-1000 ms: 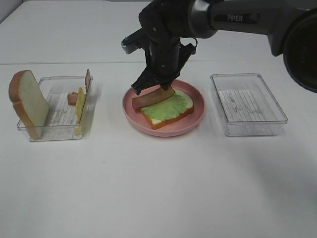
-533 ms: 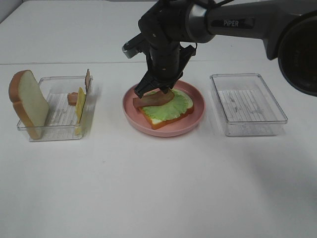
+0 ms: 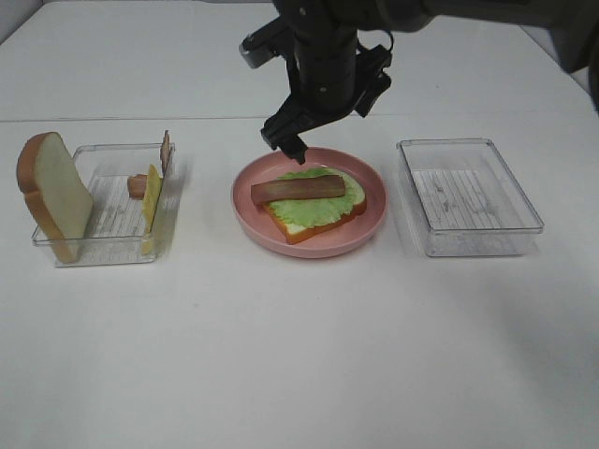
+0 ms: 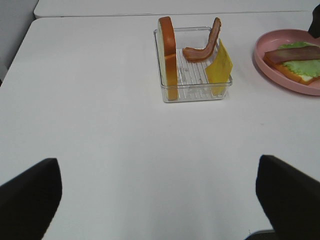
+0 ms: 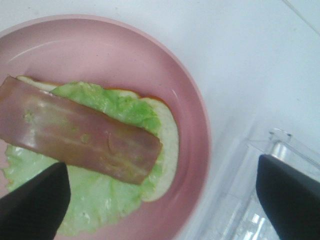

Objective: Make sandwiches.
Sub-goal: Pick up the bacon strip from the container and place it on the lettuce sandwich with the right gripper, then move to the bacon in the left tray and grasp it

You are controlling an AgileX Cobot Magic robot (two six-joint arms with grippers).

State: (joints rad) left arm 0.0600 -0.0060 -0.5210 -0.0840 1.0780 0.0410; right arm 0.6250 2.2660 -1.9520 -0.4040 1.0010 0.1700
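Exterior high, L to R: shows spare toast slice standing on edge at outer end of L tray, leaning on its wall, w/ more bacon and cheese slice upright beside it. L gripper, per left wrist view, hangs well back from that tray, jaws spread wide, nothing between. Centre: sandwich half built on pink plate, i.e. base toast, lettuce, one bacon strip lying flat across top. R gripper hovers just above plate's far side, jaws apart, empty, clear of the strip. Far R: R tray, nothing inside. Approx halfway by look of it: lacks cheese + top slice, poss. more bacon. Nothing between L tray and plate; only R arm over plate likely in the way of a reach from L.
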